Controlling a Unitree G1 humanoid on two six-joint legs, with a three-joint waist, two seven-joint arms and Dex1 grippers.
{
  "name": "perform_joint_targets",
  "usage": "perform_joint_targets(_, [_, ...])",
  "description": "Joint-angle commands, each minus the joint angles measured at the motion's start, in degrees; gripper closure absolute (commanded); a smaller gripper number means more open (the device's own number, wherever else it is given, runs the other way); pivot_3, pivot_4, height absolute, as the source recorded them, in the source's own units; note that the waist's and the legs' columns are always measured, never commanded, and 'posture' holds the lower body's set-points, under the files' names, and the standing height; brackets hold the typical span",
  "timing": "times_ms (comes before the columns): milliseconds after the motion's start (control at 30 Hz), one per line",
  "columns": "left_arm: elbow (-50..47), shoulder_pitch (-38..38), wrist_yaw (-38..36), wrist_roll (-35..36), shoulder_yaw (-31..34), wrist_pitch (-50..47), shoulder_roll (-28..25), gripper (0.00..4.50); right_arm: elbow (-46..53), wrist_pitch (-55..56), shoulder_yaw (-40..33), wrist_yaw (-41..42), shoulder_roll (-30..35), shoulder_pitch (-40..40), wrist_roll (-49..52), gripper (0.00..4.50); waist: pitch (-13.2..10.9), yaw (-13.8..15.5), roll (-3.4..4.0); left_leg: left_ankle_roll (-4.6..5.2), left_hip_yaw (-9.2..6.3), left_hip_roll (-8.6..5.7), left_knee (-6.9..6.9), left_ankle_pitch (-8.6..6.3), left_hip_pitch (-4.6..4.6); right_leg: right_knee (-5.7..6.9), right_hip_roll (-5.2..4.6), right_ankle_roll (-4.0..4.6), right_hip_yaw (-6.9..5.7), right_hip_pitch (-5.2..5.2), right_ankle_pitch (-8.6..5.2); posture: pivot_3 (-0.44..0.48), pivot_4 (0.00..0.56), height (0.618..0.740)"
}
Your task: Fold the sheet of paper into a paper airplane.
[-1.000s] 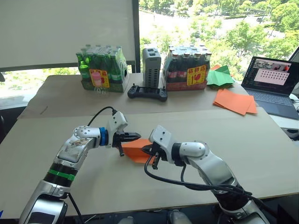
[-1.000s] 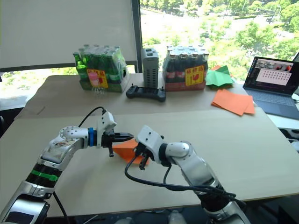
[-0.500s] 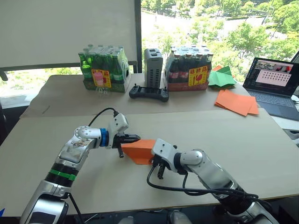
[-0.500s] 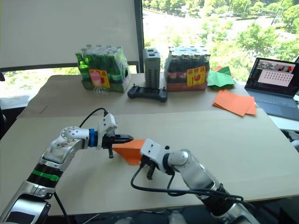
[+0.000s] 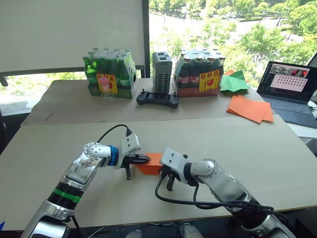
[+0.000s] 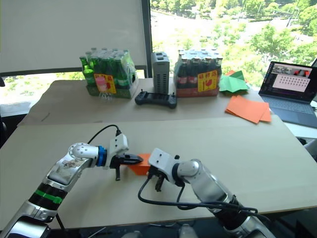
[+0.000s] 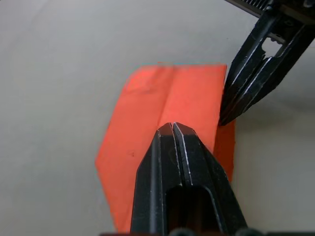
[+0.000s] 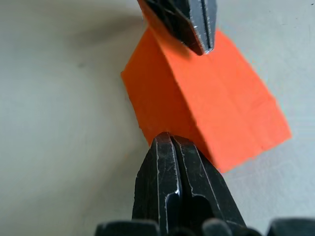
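While bottle packs [image 5: 110,73] stand far back — sheet of paper [image 7: 170,113] lies between my two grippers.

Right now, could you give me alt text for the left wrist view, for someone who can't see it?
A creased sheet of paper, bright orange, lies folded on a pale table, with the shut left claw over its middle crease. The right claw, also shut, points down at the paper's edge from the right side.
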State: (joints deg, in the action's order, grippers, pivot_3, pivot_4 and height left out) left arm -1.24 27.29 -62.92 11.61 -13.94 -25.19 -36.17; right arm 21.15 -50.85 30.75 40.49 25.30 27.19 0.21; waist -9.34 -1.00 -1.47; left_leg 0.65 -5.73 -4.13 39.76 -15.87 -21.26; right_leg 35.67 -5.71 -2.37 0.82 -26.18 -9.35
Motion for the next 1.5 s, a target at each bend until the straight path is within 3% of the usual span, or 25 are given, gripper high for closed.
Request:
perform_joint_targets(33, [-3.53, -1.07, -0.02, 0.9, 1.13, -1.07, -1.07, 4.5, 0.16, -1.45, 1.08, -0.1, 0.07, -0.61, 0.16, 4.49, 0.0, 0.01, 0.0, 0.0, 0.0, 0.0, 0.0, 0.0, 0.01, 0.01, 0.0, 0.0, 0.0, 0.0, 0.0, 0.0, 0.15, 0.699])
perform_joint_targets(367, [-7.38, -3.97, 1.21, 1.73, 2.45, -3.49, -1.33, 4.5, 8.44, -8.14, -2.96, 0.83, 0.94, 0.42, 4.62, 4.49, 0.0, 0.03, 0.0, 0.0, 0.0, 0.0, 0.02, -0.01, 0.0, 0.02, 0.0, 0.0, 0.0, 0.0, 0.0, 0.0, 0.15, 0.699])
perform_joint_targets(533, [-7.67, -5.25, 1.99, 1.77, 2.58, -3.51, -1.31, 4.5, 11.99, -14.55, -9.73, 0.69, -1.05, 2.19, 10.52, 4.49, -0.01, 0.02, 0.0, 0.0, -0.02, 0.02, 0.02, -0.01, -0.01, 0.02, 0.01, 0.0, -0.01, -0.01, 0.0, 0.0, 0.15, 0.699])
perform_joint_targets(700, [-8.53, -6.2, 2.33, 1.82, 2.4, -3.79, -1.52, 4.5, 4.38, -13.27, -13.95, -1.32, -2.08, 5.86, 11.79, 4.49, -0.01, 0.06, 0.0, 0.0, -0.02, 0.01, 0.02, -0.01, 0.0, 0.03, 0.0, 0.0, -0.02, -0.01, 0.0, 0.0, 0.15, 0.699])
perform_joint_targets(933, [-10.27, -6.89, 2.94, 2.18, 2.15, -4.67, -1.45, 4.5, -6.23, -7.06, -13.89, -3.64, -2.83, 8.4, 10.83, 4.49, -0.01, 0.05, 0.01, -0.01, -0.01, 0.0, 0.01, -0.02, -0.02, 0.02, -0.01, 0.0, 0.0, -0.03, 0.0, 0.0, 0.15, 0.699])
perform_joint_targets(1167, [-10.78, -7.21, 3.4, 2.29, 1.89, -5.16, -1.54, 4.5, -10.9, -10.62, -18.83, -2.88, -6.16, 8.8, 16.6, 2.19, -0.01, 0.02, 0.01, -0.01, -0.01, 0.01, 0.01, -0.02, -0.03, 0.03, -0.01, 0.01, 0.0, -0.03, 0.0, 0.0, 0.15, 0.699])
perform_joint_targets(1500, [-11.01, -7.69, 3.56, 2.15, 1.61, -4.98, -1.66, 4.5, -14.62, -13.74, -20.22, -2.73, -5.6, 8.66, 19.22, 2.19, -0.01, 0.0, 0.01, 0.0, -0.01, 0.0, 0.01, -0.02, -0.03, 0.04, -0.01, 0.01, 0.0, -0.04, 0.0, 0.0, 0.15, 0.699])
